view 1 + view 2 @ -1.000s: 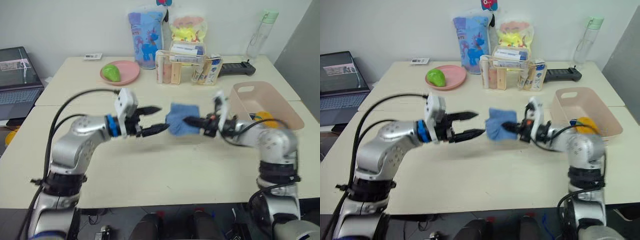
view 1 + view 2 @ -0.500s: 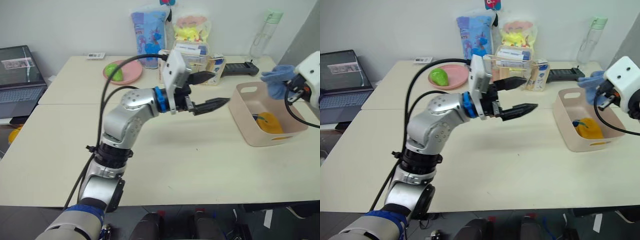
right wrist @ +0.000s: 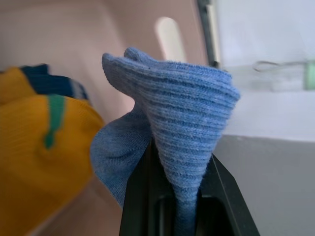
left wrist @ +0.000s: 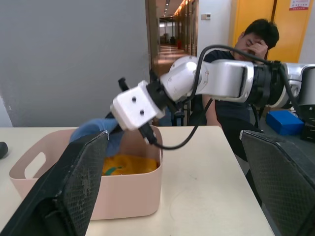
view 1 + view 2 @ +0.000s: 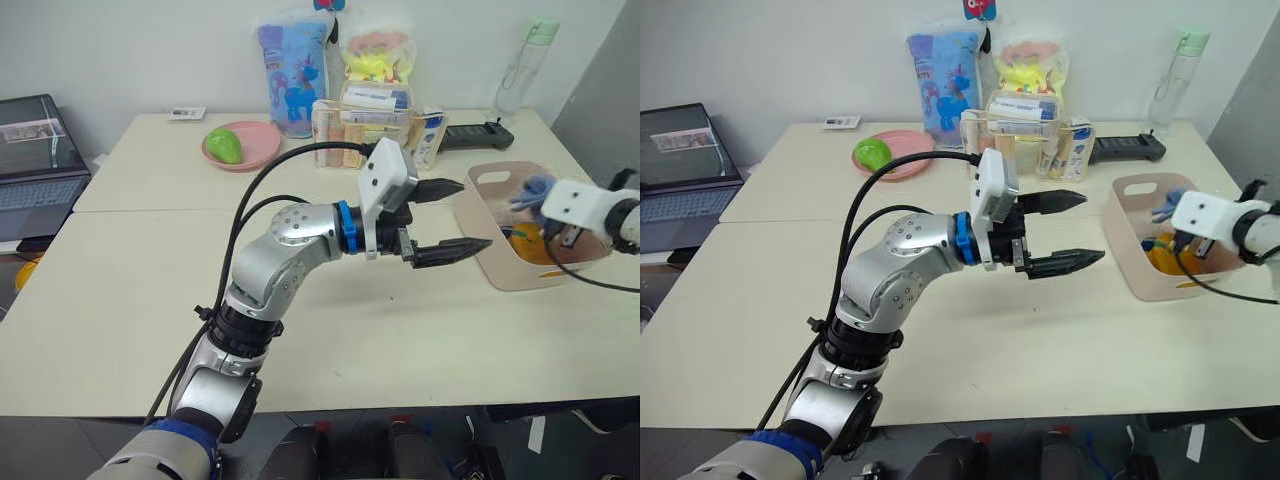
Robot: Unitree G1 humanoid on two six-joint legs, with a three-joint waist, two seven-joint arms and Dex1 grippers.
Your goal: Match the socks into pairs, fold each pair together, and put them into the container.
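Over the container (image 5: 492, 262) at the worktop's (image 5: 150, 300) right edge, we hold the light blue pair (image 3: 172, 142) pinched in our right claw (image 5: 1168, 212), above the mustard yellow pair (image 4: 129, 164) already inside. We judge this the placing step; next we should release. The bundle's long axis runs along the fingers. Our left claw (image 5: 455, 218) hangs spread, empty.

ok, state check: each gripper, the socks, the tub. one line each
left gripper: open, holding nothing, above the table short of the tub
right gripper: shut on the light blue pair, over the tub
light blue pair: folded, pinched in the fingers, not released
yellow pair: lying in the tub
navy sock: in the tub behind the yellow
pink tub: upright on the table
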